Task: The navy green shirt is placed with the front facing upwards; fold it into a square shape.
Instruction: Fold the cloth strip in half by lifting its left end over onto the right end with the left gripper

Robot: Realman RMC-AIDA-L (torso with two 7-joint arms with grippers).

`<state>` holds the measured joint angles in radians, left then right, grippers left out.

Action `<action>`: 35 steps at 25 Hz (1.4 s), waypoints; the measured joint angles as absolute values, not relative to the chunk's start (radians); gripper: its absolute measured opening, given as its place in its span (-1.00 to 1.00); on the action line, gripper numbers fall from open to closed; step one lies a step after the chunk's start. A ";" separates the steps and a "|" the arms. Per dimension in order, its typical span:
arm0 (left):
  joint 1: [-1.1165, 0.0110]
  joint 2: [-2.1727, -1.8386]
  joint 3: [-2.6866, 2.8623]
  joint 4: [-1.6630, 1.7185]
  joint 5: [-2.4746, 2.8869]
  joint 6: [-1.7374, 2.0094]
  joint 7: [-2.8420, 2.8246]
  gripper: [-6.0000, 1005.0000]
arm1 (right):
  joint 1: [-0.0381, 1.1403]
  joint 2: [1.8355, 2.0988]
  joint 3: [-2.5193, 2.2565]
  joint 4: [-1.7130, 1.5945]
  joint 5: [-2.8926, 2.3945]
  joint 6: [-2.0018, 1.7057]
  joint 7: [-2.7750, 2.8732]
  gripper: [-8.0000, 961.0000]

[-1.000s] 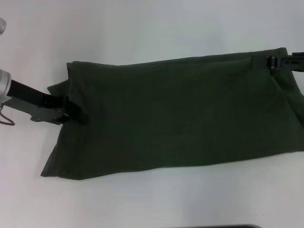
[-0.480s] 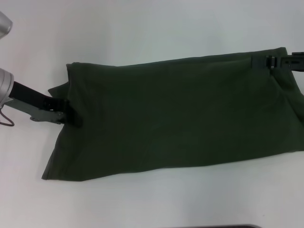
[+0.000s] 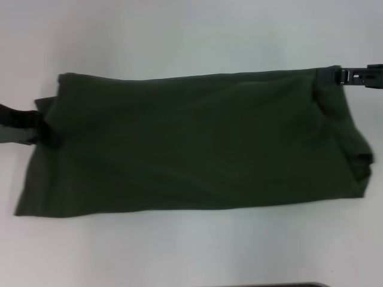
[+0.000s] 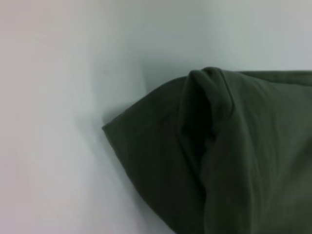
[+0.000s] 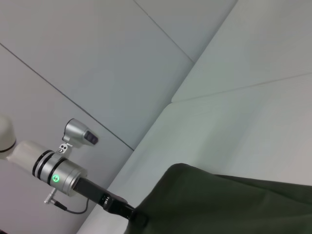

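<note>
Navy green shirt lying long-axis between both tools: left gripper clamped on one short end, right gripper open above the opposite far corner

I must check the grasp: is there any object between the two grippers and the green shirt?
Nothing visible. The left gripper touches the navy green shirt at its left edge, the right gripper hovers above its far right corner.

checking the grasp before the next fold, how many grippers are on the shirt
1. The left gripper pinches the navy green shirt at its left edge; the right gripper is open above its far right corner.
</note>
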<state>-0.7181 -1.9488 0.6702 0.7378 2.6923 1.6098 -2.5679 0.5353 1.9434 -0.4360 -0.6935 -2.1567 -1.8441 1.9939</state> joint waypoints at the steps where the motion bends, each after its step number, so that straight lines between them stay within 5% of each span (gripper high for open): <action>1: -0.716 -1.943 0.669 0.741 2.697 1.610 -2.571 -0.84 | 0.535 1.943 -0.434 -0.693 -2.157 -1.844 1.995 0.29; 35: -0.711 -1.930 0.657 0.775 2.770 1.607 -2.602 -0.85 | 0.524 1.919 -0.413 -0.699 -2.161 -1.839 2.019 0.29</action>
<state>-0.7110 -1.9297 0.6567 0.7746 2.7695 1.6067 -2.6021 0.5242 1.9194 -0.4129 -0.6990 -2.1608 -1.8388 2.0186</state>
